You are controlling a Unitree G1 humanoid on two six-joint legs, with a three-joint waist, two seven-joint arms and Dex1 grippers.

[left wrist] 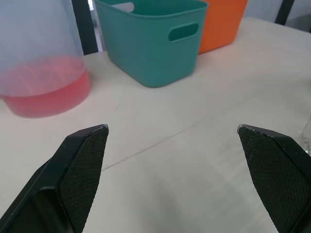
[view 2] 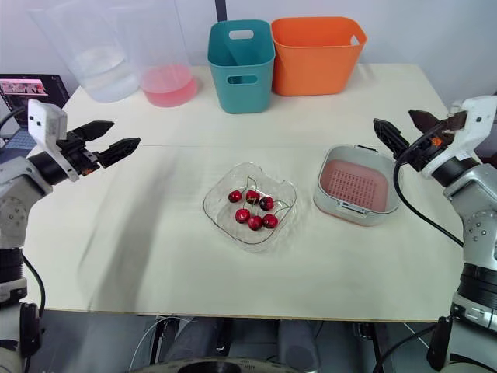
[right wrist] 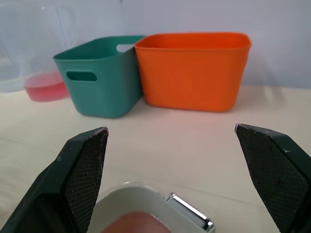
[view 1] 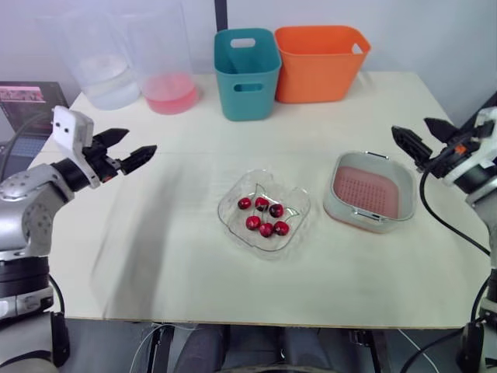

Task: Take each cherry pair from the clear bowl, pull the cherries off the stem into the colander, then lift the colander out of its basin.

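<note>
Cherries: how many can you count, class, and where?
6 cherries, all in the bowl: three across the far side, three across the near side. None seems hidden.

A pale wooden table (view 1: 194,256) spans the scene under soft, even light. Behind its far edge stands a plain whitish wall (view 1: 435,31), with a dark vertical post (view 1: 221,14) near the middle. Grey floor (view 1: 101,346) shows below the near edge.
</note>
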